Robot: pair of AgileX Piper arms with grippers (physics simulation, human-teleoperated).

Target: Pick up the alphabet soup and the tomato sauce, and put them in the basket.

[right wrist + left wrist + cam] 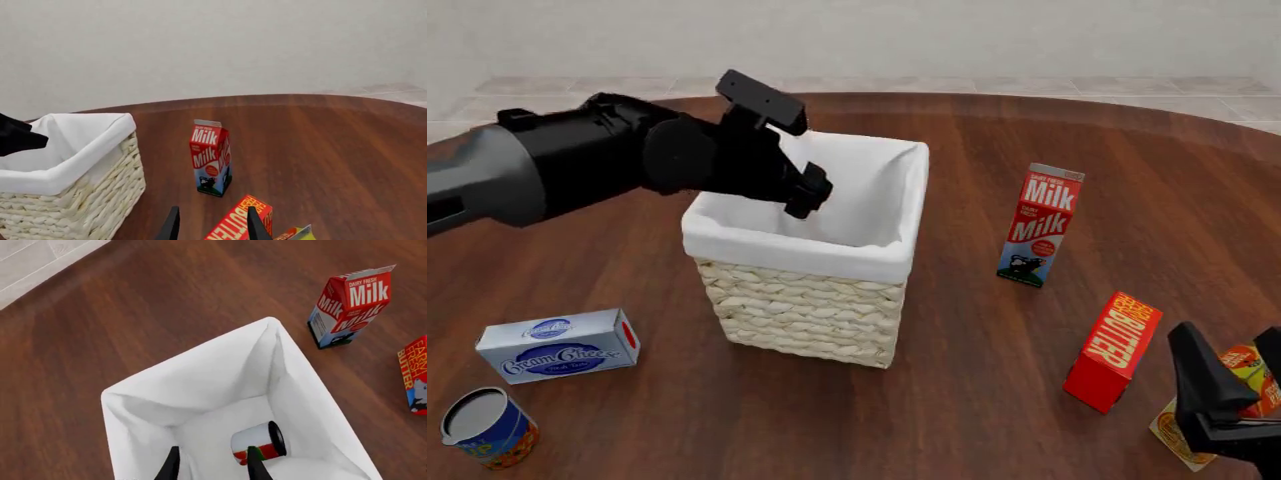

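Observation:
The tomato sauce, a small red can with a green patch and dark top, lies on its side on the floor of the basket. My left gripper hangs open above the basket's inside, nothing between its fingers. From the front, the left gripper sits over the white-lined wicker basket, and the tomato sauce is hidden there. The alphabet soup, blue and orange with a silver top, stands upright at the near left table edge. My right gripper is open at the near right, holding nothing.
A cream cheese box lies just beyond the alphabet soup. A milk carton stands right of the basket. A red butter box and an orange-yellow packet sit close beside the right gripper.

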